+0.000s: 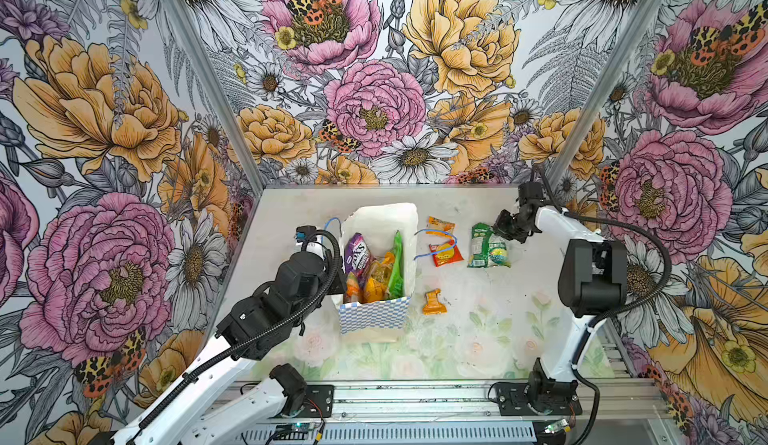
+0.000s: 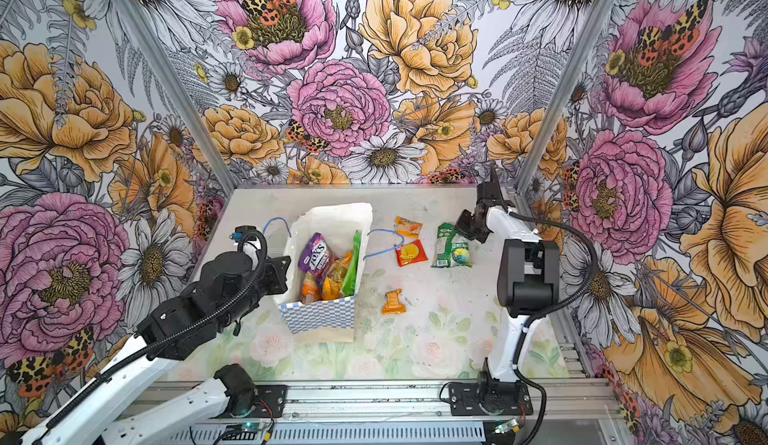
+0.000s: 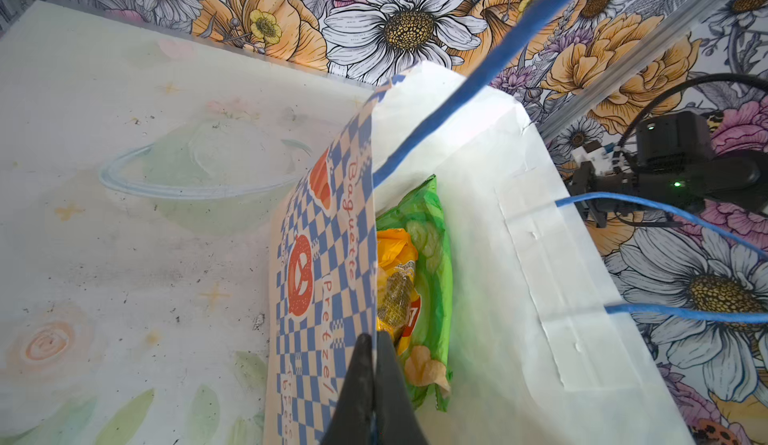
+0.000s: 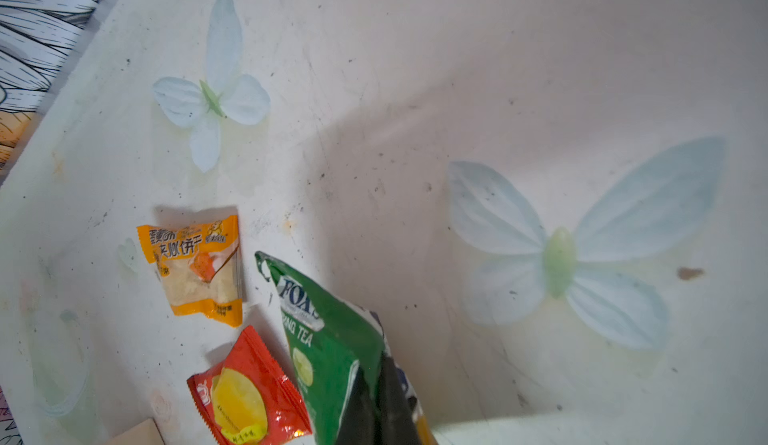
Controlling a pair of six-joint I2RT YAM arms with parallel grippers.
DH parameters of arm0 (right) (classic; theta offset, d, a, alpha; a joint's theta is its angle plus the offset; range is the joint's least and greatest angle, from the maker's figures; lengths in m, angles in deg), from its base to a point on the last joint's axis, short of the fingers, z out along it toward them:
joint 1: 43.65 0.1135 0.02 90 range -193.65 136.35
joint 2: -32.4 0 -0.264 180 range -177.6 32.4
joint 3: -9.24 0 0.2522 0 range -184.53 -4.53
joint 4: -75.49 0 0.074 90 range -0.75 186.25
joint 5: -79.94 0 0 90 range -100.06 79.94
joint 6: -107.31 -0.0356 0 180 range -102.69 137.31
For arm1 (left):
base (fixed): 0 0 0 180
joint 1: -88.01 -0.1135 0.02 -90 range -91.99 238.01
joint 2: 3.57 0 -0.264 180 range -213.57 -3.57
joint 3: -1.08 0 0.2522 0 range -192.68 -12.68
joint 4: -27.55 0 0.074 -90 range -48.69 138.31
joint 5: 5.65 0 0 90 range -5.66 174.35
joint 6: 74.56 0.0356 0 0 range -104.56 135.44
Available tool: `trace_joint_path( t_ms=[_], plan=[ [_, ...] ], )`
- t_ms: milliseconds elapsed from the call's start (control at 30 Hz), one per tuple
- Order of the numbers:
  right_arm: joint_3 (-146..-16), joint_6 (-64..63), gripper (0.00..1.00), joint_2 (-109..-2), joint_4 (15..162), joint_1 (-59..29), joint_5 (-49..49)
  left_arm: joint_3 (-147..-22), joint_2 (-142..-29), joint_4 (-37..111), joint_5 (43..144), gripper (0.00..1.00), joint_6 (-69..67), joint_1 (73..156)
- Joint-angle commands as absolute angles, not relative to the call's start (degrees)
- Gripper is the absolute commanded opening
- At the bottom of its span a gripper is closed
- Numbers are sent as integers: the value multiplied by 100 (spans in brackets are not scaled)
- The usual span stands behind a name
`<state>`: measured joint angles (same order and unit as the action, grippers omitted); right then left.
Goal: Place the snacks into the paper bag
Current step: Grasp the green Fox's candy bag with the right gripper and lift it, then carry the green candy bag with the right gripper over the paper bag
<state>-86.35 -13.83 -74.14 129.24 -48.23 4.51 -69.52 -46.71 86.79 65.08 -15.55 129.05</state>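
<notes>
The near strip of the table (image 1: 469, 347) lies bare in both top views; at centre the paper bag (image 1: 374, 316) stands open, checkered outside, snacks (image 1: 376, 274) inside, an orange sachet (image 1: 434, 301) just to its right. The left arm (image 1: 249, 322) stretches in from lower left, left hand (image 3: 376, 341) pinched shut on the bag's wall. Upper right, the bent right arm (image 1: 582, 264) has its right hand (image 4: 376, 366) clamped on a green packet (image 4: 328, 339), beside a red packet (image 4: 249, 397) and an orange packet (image 4: 195, 264).

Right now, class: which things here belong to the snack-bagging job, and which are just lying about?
Job: blue-and-white checkered paper bag; green crinkly Fox's packet; orange biscuit sachet; red plastic packet; crumpled orange sachet; purple Fox's packet; left gripper; right gripper.
Just there: floral wall panels; printed tabletop.
</notes>
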Motion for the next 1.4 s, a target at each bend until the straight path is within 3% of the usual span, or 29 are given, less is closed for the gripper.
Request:
trace_joint_path(
  t_ms=[0, 333, 600, 1067, 1367],
  plan=[
    [-8028, -1643, 0, -6496, 12543, -4846, 208, -7301, -4624, 8428, 6641, 0, -1002, 12810],
    [-6492, -2226, 0, -3968, 12571, -4739, 69, -7473, -4837, 8049, 7116, 0, -50, 12690],
    [-7070, -2582, 0, -2636, 13479, -4318, -357, -7457, -4895, 7945, 7403, 0, -503, 12677],
    [-9195, -2916, 0, -2693, 13962, -3359, -1024, -7554, -4945, 8060, 7358, 0, -1397, 12772],
    [-10324, -2950, 0, -3289, 14085, -1993, -1531, -7623, -5094, 8071, 7283, 0, -1829, 13046]
  ],
)
